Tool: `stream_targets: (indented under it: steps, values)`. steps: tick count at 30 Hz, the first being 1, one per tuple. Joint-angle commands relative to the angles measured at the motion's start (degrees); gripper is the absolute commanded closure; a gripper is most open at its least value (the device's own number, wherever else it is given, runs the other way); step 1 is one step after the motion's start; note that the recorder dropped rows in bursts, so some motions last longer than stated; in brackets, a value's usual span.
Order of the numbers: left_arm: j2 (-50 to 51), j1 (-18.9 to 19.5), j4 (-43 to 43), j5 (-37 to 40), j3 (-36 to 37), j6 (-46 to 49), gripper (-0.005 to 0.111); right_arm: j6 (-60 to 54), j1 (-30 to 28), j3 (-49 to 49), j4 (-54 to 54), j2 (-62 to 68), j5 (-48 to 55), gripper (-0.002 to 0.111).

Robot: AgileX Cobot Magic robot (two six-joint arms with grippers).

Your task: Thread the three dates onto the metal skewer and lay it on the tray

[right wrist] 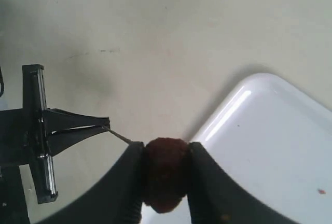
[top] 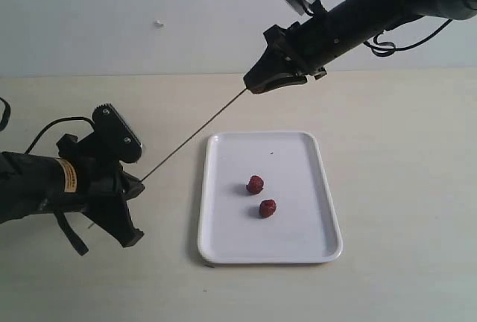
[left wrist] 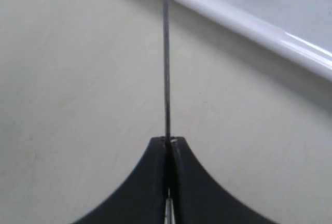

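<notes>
My left gripper (top: 138,182) is shut on the lower end of the metal skewer (top: 195,134), a thin grey rod that slants up and to the right; the left wrist view has the skewer (left wrist: 166,58) coming straight out of the closed jaws. High above the table's far side, my right gripper (top: 250,86) meets the rod's upper end. It is shut on a dark reddish-brown date (right wrist: 165,172), and the skewer (right wrist: 120,137) reaches that fruit from the left gripper (right wrist: 106,125). Two more dates (top: 255,184) (top: 267,208) lie on the white tray (top: 223,240).
The tray's rim (left wrist: 244,24) runs close beside the left gripper. The beige table stretches to a pale wall behind, which carries a small white mark (top: 159,24). Black cables trail from both arms.
</notes>
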Motion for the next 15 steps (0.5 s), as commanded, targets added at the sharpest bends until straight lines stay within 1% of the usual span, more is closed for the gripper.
stream_targets:
  steps: [1,15]
  values:
    - [-0.44,0.24,0.01,-0.67,0.32,0.25,0.107,-0.79,-0.28,-0.38,3.29,-0.51,-0.01,0.081]
    - [-0.77,0.24,-0.01,-1.24,0.32,0.25,0.107,-1.00,-0.28,-0.38,2.39,-0.51,-0.01,0.081]
